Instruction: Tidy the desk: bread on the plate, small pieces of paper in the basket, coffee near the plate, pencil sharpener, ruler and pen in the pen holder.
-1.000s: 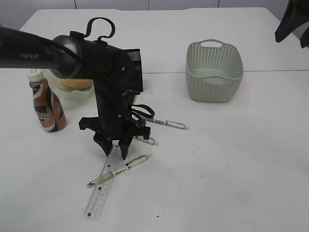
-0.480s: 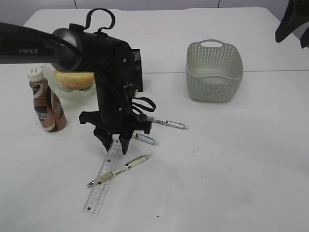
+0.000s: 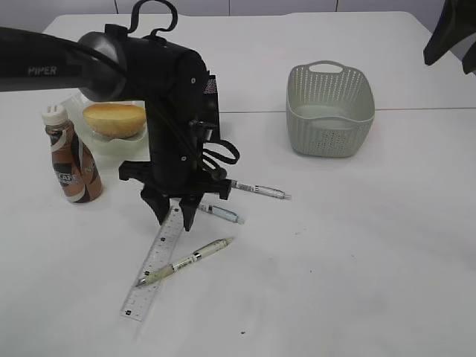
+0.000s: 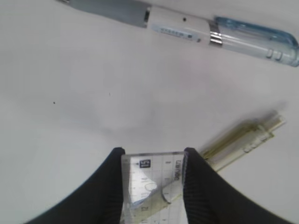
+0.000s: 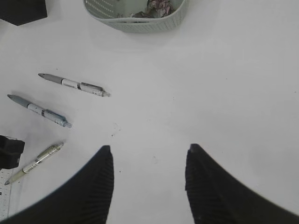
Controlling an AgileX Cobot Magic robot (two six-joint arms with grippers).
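Note:
My left gripper (image 3: 175, 219) (image 4: 153, 154) is shut on the far end of the clear ruler (image 3: 152, 268) (image 4: 154, 186), both fingers pressing its long edges. A green pen (image 3: 186, 262) (image 4: 243, 137) lies under the ruler. A blue pen (image 3: 222, 214) (image 4: 224, 37) and a grey pen (image 3: 260, 190) lie just right of the gripper. The bread (image 3: 114, 119) sits on the plate (image 3: 97, 145), with the coffee (image 3: 71, 163) beside it. The basket (image 3: 329, 108) holds crumpled paper (image 5: 159, 7). My right gripper (image 5: 148, 149) hangs open over bare desk (image 3: 357, 245). The pen holder (image 5: 21, 10) is mostly behind the left arm. The pencil sharpener is out of view.
The left arm's black body (image 3: 171, 111) stands between the plate and the pens. The right arm (image 3: 450, 33) shows only at the far right corner.
The left gripper has risen slightly with the ruler in its grip. The bread is now uncovered. The right gripper has not moved.

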